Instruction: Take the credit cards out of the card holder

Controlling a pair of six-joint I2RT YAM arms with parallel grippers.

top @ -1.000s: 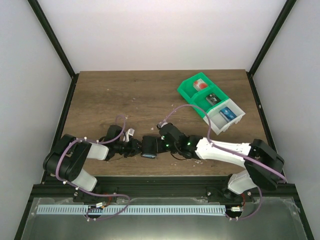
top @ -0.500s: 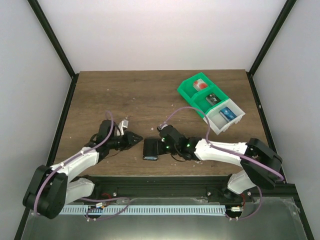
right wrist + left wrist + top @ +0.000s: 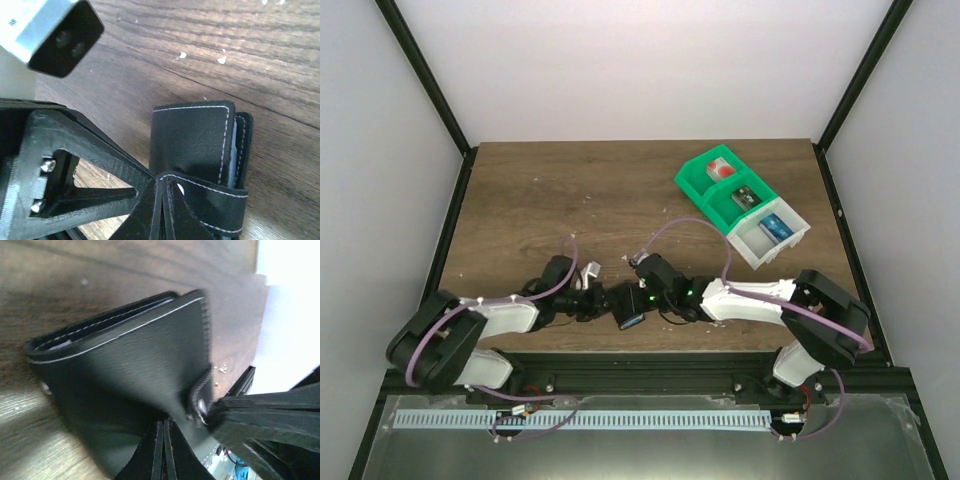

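Observation:
The card holder (image 3: 628,305) lies folded near the table's front edge, black outside with white stitching. In the left wrist view my left gripper (image 3: 163,423) is shut, its tips pressed against the holder's black cover (image 3: 130,365) with nothing seen between them. My right gripper (image 3: 163,183) is shut on the holder's snap strap (image 3: 215,192), pulling it off the cover. A pale blue strip (image 3: 231,150) shows between the folded halves; the credit cards themselves are hidden inside. From above, the two grippers meet at the holder from left (image 3: 603,300) and right (image 3: 645,298).
A green-and-white compartment bin (image 3: 696,184) stands at the back right with small red, black and blue items in it. The table's front rail (image 3: 640,358) runs just in front of the holder. Small white crumbs dot the wood (image 3: 182,54).
The left arm, which was beside the holder with its gripper partly open, has moved in to the holder and its gripper has shut. The right gripper keeps the strap; the holder shifted slightly right.

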